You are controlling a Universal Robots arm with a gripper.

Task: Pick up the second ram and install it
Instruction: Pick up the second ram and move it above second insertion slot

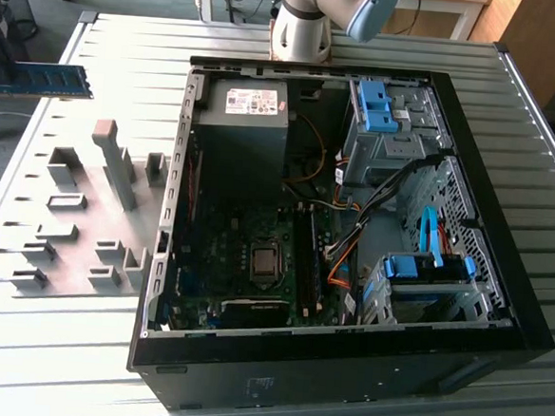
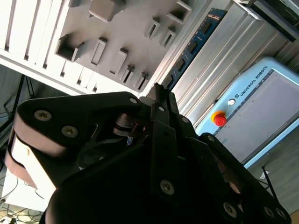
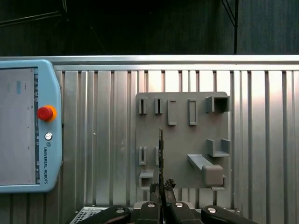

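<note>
Now, second ram [image 1: 39,79] pinched in gripper [image 3: 161,185], long axis jutting straight out from it.

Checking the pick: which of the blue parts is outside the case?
The slim blue circuit-board stick with black chips, clamped by the gripper; the two chunky light-blue plastic brackets sit inside the black computer case.
</note>
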